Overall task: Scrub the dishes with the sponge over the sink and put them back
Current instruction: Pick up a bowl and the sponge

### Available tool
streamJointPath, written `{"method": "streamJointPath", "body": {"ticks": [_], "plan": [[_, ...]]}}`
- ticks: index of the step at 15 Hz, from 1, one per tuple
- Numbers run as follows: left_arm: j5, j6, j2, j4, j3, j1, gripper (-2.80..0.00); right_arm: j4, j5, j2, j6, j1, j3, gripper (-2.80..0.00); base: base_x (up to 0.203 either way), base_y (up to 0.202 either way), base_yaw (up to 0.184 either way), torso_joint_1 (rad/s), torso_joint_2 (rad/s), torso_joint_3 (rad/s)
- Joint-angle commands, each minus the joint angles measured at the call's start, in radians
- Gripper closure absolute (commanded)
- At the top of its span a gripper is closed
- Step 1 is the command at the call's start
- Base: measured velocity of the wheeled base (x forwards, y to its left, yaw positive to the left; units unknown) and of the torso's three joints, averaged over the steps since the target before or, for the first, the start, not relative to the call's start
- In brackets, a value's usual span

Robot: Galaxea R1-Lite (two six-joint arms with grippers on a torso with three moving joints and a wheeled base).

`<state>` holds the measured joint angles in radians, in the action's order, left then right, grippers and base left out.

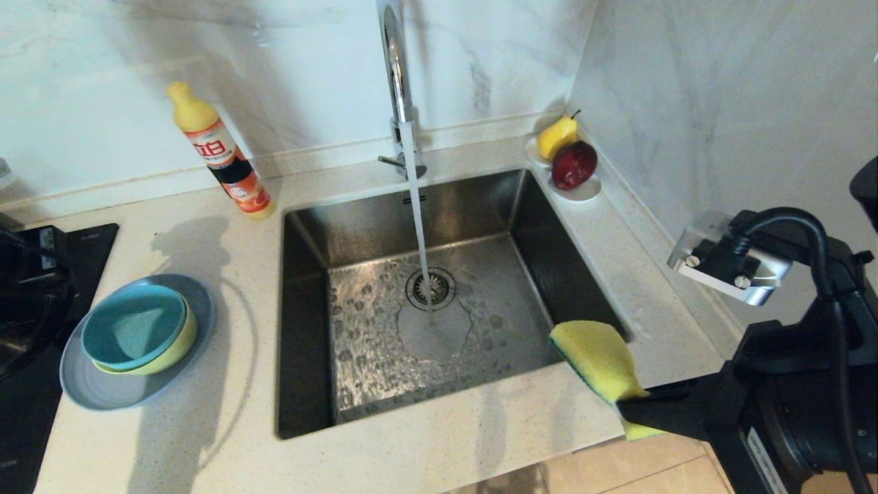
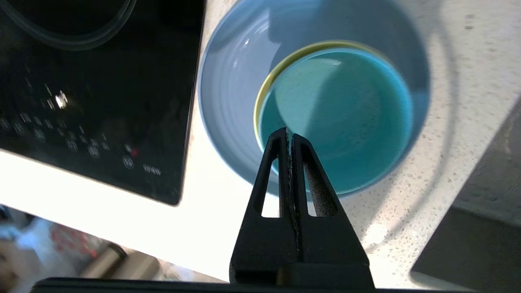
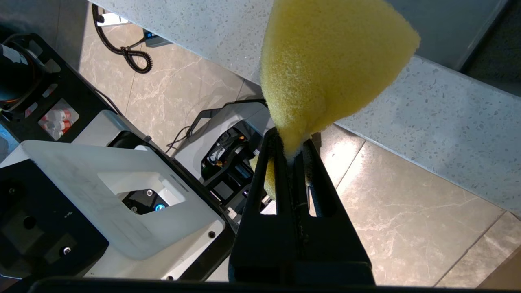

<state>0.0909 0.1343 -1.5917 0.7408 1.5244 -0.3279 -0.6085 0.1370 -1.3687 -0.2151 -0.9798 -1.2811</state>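
Teal bowl (image 1: 132,328) nests in yellow-green bowl (image 1: 180,345) on plate (image 1: 103,388)

Head above sink (image 1: 439,302); wrists close.

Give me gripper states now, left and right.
Left gripper: shut, empty, above the teal-blue bowl.
Right gripper: shut on the sponge, at the sink's near right corner.
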Motion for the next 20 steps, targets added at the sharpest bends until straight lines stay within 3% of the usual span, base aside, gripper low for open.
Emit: {"method": "streamJointPath", "body": {"ticks": [1, 4, 5, 11, 17, 20], "plan": [[0.0, 0.03, -0.009, 0.003, -0.027, -0.024, 0.0, -0.004, 0.001, 0.0, -0.001, 0.0, 0.0, 0.0, 0.0, 0.0, 0.0, 0.0, 0.0, 0.0], [-0.055, 0.032, -0.018, 0.006, -0.073, -0.058, 0.0, -0.002, 0.001, -0.003, -0.001, 0.0, 0.002, 0.0, 0.0, 0.0, 0.0, 0.0, 0.0, 0.0], [-0.06, 0.03, -0.026, 0.004, -0.086, -0.065, -2.8, -0.002, 0.001, -0.004, -0.001, 0.0, 0.002, 0.0, 0.0, 0.0, 0.0, 0.0, 0.0, 0.0], [-0.079, 0.048, -0.067, 0.005, -0.089, -0.069, -2.8, -0.004, 0.001, -0.003, -0.001, 0.0, 0.002, 0.0, 0.0, 0.0, 0.0, 0.0, 0.0, 0.0], [-0.042, -0.02, -0.111, -0.002, -0.079, -0.122, -2.8, -0.002, 0.003, -0.007, -0.001, 0.001, 0.0, 0.0, 0.0, 0.0, 0.0, 0.0, 0.0, 0.0], [-0.042, -0.022, -0.129, -0.004, -0.085, -0.137, -2.8, 0.001, 0.003, -0.013, -0.001, 0.001, 0.0, 0.0, 0.0, 0.0, 0.0, 0.0, 0.0, 0.0]]}}
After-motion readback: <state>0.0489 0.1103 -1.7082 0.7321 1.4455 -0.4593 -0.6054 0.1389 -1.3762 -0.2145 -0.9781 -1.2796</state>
